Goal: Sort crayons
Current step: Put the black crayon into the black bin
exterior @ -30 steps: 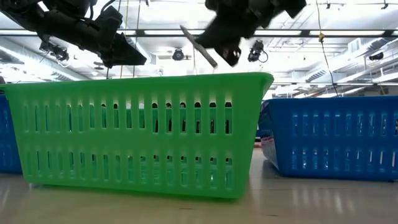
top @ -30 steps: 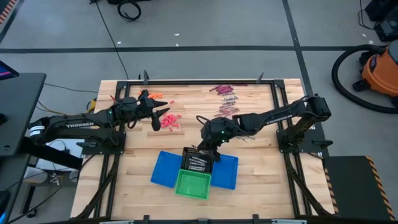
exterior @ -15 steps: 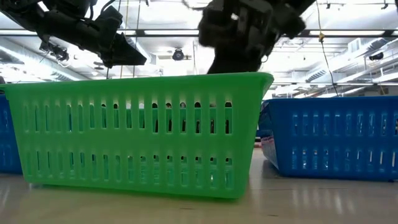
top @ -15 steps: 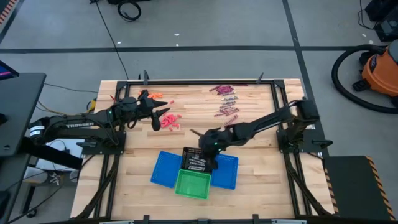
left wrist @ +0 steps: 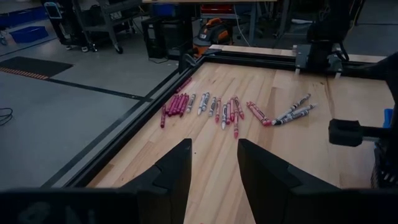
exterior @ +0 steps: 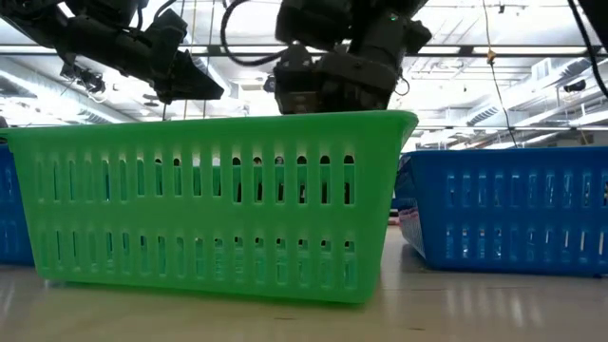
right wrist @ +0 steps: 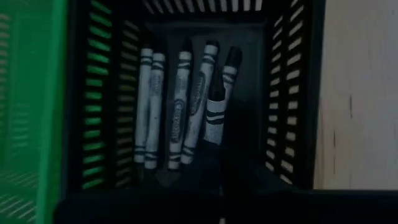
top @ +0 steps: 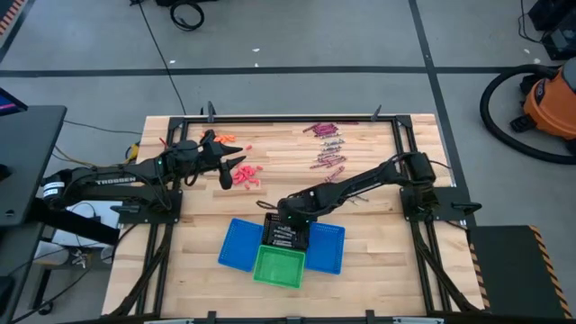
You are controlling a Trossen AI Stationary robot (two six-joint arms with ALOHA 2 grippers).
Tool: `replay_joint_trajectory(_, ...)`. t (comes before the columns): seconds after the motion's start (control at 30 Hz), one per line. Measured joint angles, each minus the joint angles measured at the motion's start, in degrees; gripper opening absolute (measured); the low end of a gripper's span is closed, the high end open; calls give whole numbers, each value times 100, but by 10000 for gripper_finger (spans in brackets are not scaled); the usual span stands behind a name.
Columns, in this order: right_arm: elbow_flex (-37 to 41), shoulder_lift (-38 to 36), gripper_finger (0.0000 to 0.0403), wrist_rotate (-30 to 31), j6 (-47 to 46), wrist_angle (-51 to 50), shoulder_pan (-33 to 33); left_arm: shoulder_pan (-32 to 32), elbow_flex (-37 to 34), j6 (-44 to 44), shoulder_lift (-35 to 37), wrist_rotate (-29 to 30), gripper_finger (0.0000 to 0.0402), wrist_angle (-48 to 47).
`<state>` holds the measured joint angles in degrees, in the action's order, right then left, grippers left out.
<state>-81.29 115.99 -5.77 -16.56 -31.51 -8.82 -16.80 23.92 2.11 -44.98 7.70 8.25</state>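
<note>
Over the last second I have lowered the right hand (top: 286, 219) almost straight down from above the black basket (top: 284, 237), and the dark crayon it carried at a slant in the low view is gone from that view; I read this as the drop into the bin, either in progress or just finished. Through the right wrist camera I look straight down into the basket, where several silvery-grey crayons (right wrist: 177, 112) lie side by side lengthwise on its floor, with a darker one (right wrist: 217, 106) tilted among them; I cannot tell whether the right hand is clenched or released, since its fingers are lost in shadow. The crayons are thin paper-wrapped sticks with banded ends. The black basket is slotted plastic mesh with straight walls, like the green basket (top: 277, 267) at its 6 o'clock and the blue baskets (top: 239, 245) flanking it. Unsorted crayons remain on the pale wooden bench (top: 378, 270): a maroon and grey scatter (top: 326, 144) at 1 o'clock of the baskets, and a reddish cluster (top: 248, 176) at 11 o'clock. The left hand (top: 232, 166) hovers beside that red cluster, its fingers spread and holding nothing.
</note>
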Motion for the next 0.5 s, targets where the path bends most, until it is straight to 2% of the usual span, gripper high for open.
replay_joint_trajectory(0.23, -106, 112, 44, -17, 9, -106, 4, 0, 0, 0, 0, 0, 141, -34)
replay_joint_trajectory(0.5, -106, -134, 75, 1, 13, -148, 71, 0, 0, 0, -1, 0, 141, -43)
